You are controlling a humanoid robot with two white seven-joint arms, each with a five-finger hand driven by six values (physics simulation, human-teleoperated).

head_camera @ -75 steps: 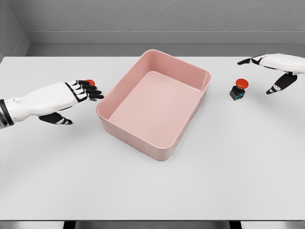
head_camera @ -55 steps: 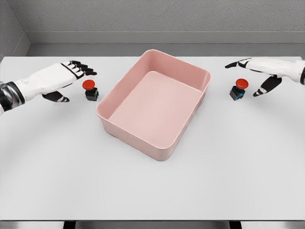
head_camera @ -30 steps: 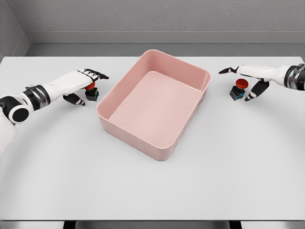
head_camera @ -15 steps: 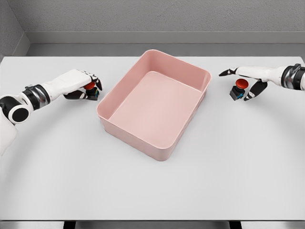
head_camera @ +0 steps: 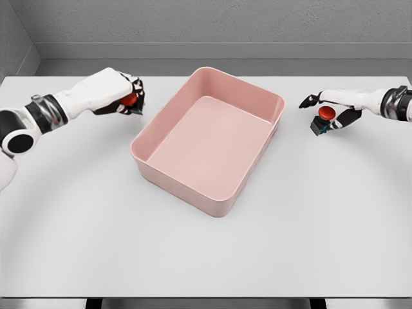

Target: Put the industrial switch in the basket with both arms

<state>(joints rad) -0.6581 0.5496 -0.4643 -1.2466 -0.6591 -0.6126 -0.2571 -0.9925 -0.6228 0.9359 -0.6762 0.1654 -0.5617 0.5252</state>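
The left hand point(head_camera: 122, 95) is curled tight around a red-capped industrial switch point(head_camera: 131, 100), holding it just off the pink basket's point(head_camera: 164, 168) left rim. Across the white table point(head_camera: 206, 251), the right hand point(head_camera: 335, 106) has its fingers closing around a second switch point(head_camera: 324, 118), right of the basket; whether it grips, I cannot tell

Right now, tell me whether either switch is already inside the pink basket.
No. The basket holds nothing; one switch is in the left hand, the other switch by the right hand.
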